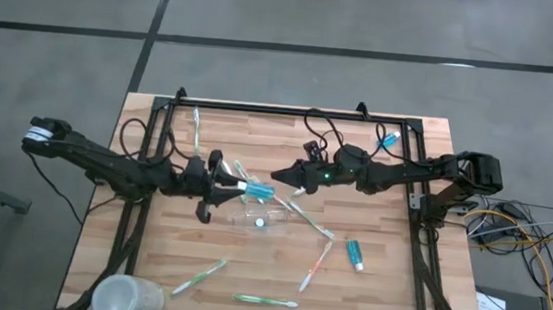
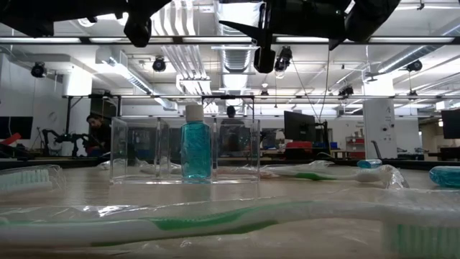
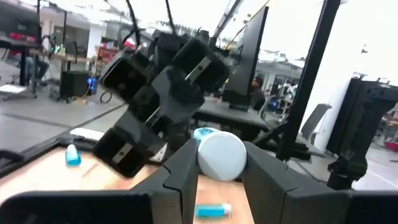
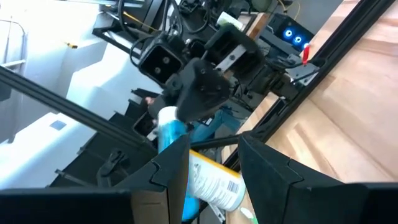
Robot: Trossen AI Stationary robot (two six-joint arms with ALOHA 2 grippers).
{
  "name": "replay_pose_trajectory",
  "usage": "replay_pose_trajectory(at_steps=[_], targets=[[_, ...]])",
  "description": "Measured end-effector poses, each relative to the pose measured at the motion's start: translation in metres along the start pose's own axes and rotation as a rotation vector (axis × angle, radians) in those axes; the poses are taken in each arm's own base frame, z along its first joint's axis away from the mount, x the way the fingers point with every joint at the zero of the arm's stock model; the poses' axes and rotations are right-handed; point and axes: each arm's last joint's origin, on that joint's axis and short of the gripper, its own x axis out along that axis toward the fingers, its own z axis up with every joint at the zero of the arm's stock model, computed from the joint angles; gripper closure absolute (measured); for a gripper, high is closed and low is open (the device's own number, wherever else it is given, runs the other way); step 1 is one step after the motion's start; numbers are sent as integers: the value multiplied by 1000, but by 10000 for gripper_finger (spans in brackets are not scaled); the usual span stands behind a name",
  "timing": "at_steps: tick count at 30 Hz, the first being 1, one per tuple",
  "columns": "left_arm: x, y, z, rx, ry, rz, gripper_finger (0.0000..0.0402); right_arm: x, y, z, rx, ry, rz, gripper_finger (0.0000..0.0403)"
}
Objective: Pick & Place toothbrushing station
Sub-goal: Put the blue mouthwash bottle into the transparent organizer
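Both arms meet mid-table, above the clear holder, which sits on the wood w/ one blue bottle already standing in it. Left gripper is clamped on a blue tube by its white-capped end, held off the table. Right gripper faces it from the other side, and its wrist view shows its fingers part open and empty beside the tube, so looks like a handover. To do it well imo: only one side should let go, the other keeping a firm grip, then tip the tube upright and lower it straight into a free compartment beside the bottle w/o nudging the light holder. Toothbrushes lie scattered nearer the front edge.
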Motion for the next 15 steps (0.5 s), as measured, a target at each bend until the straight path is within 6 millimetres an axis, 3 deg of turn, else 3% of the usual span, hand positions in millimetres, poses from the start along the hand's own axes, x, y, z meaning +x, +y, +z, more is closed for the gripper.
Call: replay_pose_trajectory(at_steps=[6, 15], targets=[[-2, 3, -9, 15, 102, 48, 291, 0, 1, 0, -6, 1, 4, 268], [-13, 6, -3, 5, 215, 161, 291, -5, 12, 4, -63, -5, 41, 268]])
